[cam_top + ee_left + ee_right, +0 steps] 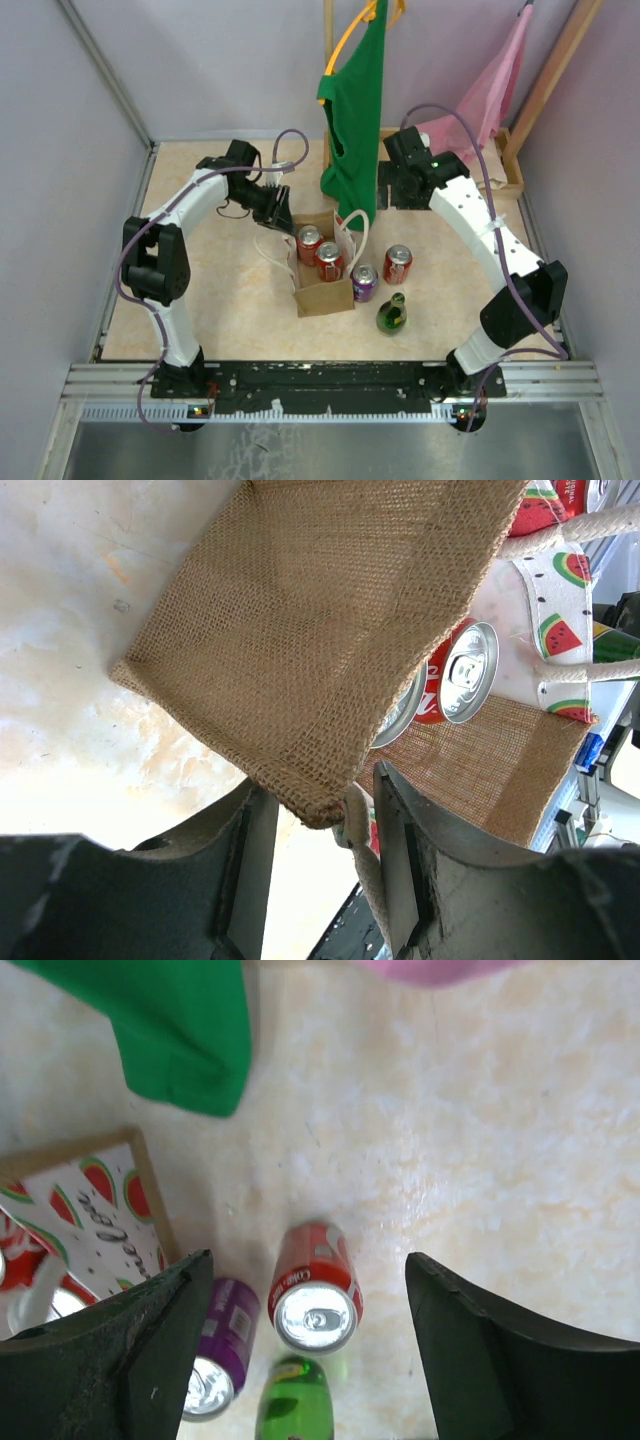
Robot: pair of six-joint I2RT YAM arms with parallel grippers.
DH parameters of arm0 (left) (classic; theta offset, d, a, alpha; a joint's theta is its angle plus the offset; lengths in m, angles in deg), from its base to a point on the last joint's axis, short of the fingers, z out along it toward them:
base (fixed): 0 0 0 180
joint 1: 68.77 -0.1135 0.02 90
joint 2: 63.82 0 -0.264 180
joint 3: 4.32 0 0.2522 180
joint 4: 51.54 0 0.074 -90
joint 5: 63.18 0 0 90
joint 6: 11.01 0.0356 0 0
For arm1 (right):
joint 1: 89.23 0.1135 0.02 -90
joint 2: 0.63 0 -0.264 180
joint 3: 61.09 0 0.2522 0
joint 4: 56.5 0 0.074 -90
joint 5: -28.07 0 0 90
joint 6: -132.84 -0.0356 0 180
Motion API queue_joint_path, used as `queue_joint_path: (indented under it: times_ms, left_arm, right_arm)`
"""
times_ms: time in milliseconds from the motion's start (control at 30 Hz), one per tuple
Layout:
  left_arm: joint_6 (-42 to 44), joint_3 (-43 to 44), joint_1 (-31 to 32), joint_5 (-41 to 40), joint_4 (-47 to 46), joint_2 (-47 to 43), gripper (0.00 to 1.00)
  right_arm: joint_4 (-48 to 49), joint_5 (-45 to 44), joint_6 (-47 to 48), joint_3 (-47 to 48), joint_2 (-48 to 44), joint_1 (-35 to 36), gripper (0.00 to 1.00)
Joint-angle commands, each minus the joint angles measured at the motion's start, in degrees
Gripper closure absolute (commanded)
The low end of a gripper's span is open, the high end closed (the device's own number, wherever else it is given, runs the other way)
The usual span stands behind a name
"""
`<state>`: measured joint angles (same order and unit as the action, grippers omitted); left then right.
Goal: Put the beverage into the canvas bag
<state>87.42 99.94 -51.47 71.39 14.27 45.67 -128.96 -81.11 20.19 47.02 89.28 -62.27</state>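
The canvas bag (322,290) stands open mid-table with two red cans (318,251) inside. It also shows in the left wrist view (320,610), with a can top (465,670) inside. My left gripper (275,205) (322,880) is open, its jaws around the bag's corner and a white handle (365,860). A red can (397,264) (315,1300), a purple can (363,282) (215,1360) and a green bottle (391,314) (295,1400) stand right of the bag. My right gripper (395,185) (308,1270) is open and empty, high above the red can.
A green cloth (355,110) (170,1030) hangs from a wooden post just behind the bag. A pink cloth (490,95) hangs at the back right over a wooden frame (510,165). Grey walls enclose the table on three sides.
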Motion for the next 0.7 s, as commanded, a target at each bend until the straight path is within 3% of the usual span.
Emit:
queue_joint_path:
  times_ms: [0,267,667]
  left_arm:
    - [0.5,1.5,0.6,-0.1,1.3,-0.1,0.51]
    - [0.7,1.1,0.6,-0.2,1.6,-0.1,0.51]
    - [0.8,1.0,0.7,-0.2,1.5,-0.2,0.51]
  right_arm:
    - [-2.5,7.5,-1.3,-3.2,-2.0,-0.7,0.23]
    - [-4.0,14.2,-1.3,-11.0,-1.0,-0.7,0.22]
    - [-2.6,15.1,-0.7,-18.1,0.5,-0.7,0.20]
